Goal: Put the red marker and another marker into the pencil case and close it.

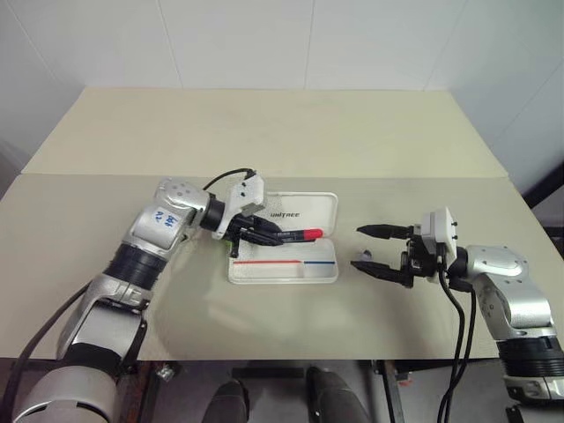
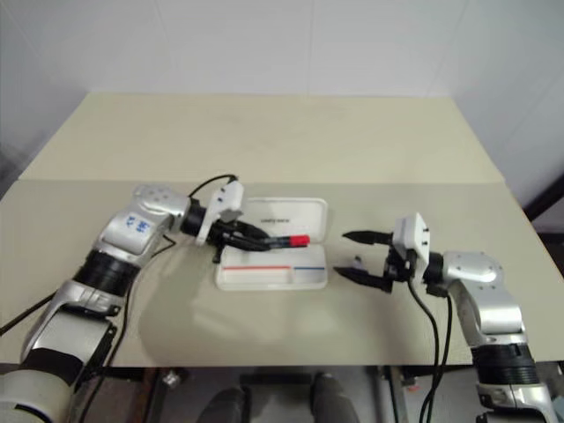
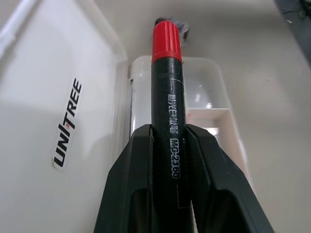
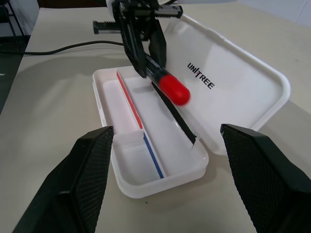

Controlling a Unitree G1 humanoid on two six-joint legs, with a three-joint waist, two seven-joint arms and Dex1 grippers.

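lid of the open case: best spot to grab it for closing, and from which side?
Take the lid at its free long rim, the edge farthest from the hinge, coming from the back of the table. It lies flat, opened away from the tray. The right gripper is open; the left gripper holds the red marker.

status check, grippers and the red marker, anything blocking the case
Left gripper shut on red marker, over open pencil case. Right gripper open, empty, beside case. Nothing blocking the tray.
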